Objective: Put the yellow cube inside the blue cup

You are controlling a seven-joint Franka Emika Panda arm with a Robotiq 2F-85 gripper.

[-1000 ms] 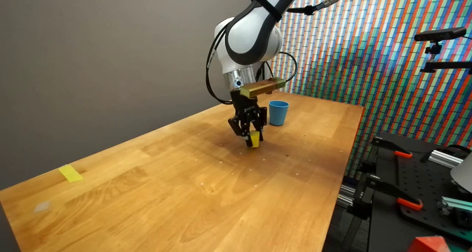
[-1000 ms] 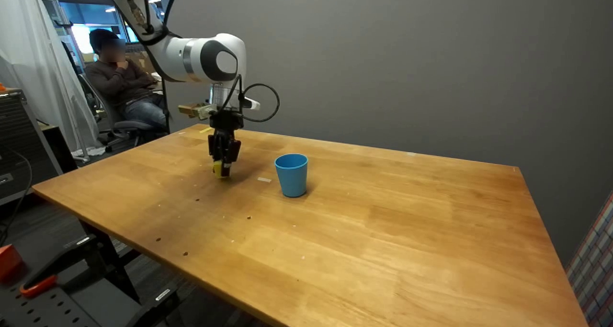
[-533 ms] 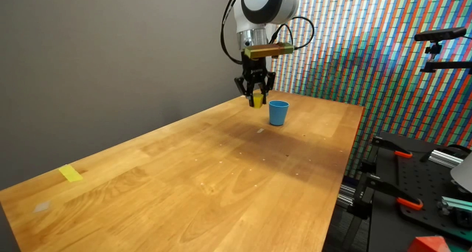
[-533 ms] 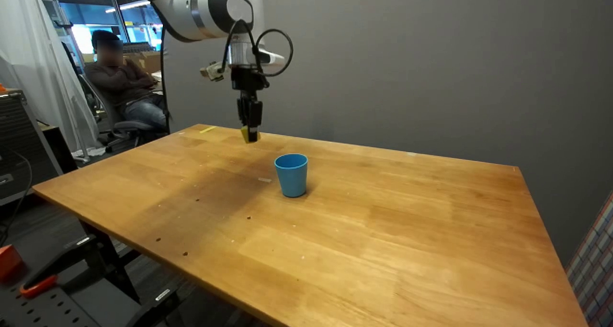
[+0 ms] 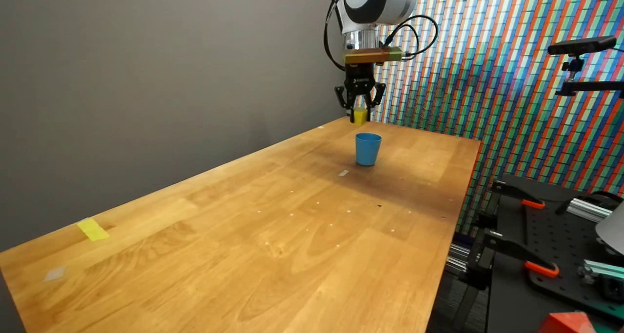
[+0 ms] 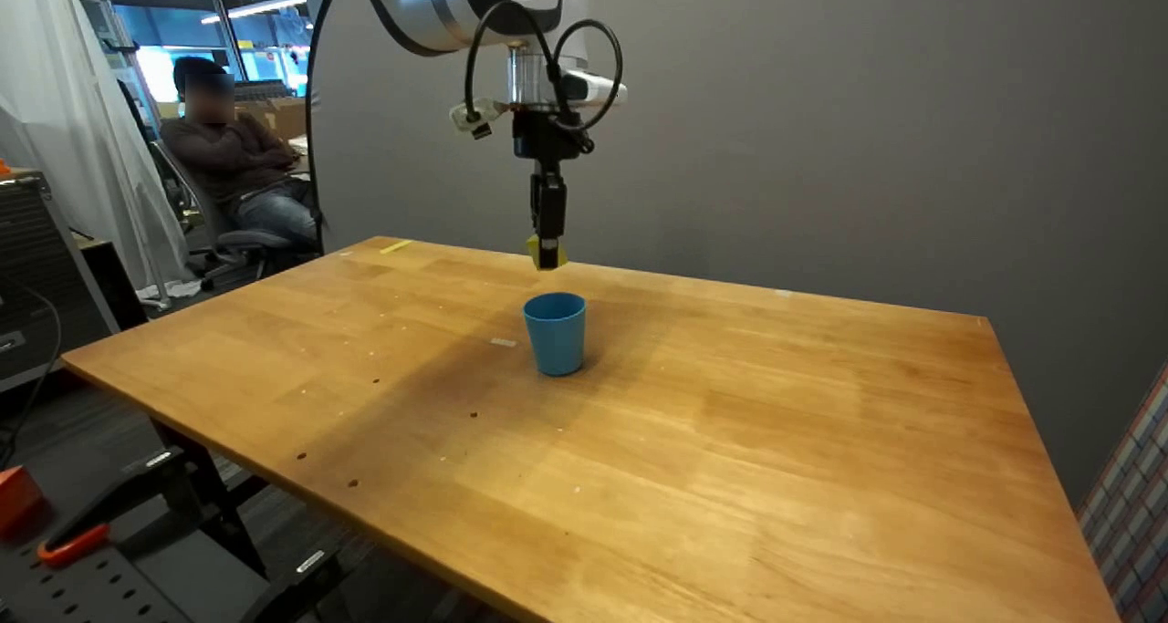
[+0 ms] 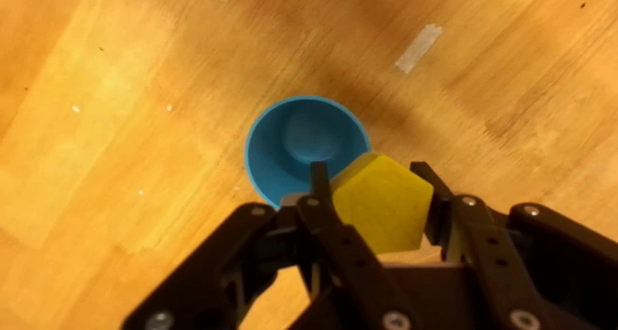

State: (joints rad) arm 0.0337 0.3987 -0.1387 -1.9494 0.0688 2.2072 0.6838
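Observation:
The yellow cube (image 5: 360,116) is a small yellow block, with a five-sided face in the wrist view (image 7: 381,209). My gripper (image 5: 360,118) is shut on it, one finger on each side, and holds it in the air. The blue cup (image 5: 366,150) stands upright on the table, with its empty inside showing in the wrist view (image 7: 270,156). In both exterior views the gripper and cube are higher than the cup (image 6: 556,342). In the wrist view the cube and one finger overlap the cup's lower right rim.
The wooden table (image 6: 730,477) carries a flat yellow tape patch (image 5: 93,228) and a pale tape strip (image 7: 419,48) near the cup. A grey wall (image 5: 161,79) runs along one long edge. A black stand with clamps (image 5: 531,235) is beside the opposite edge.
The gripper has lifted the yellow cube from the table and carried it sideways toward the cup. The blue cup has stayed in place.

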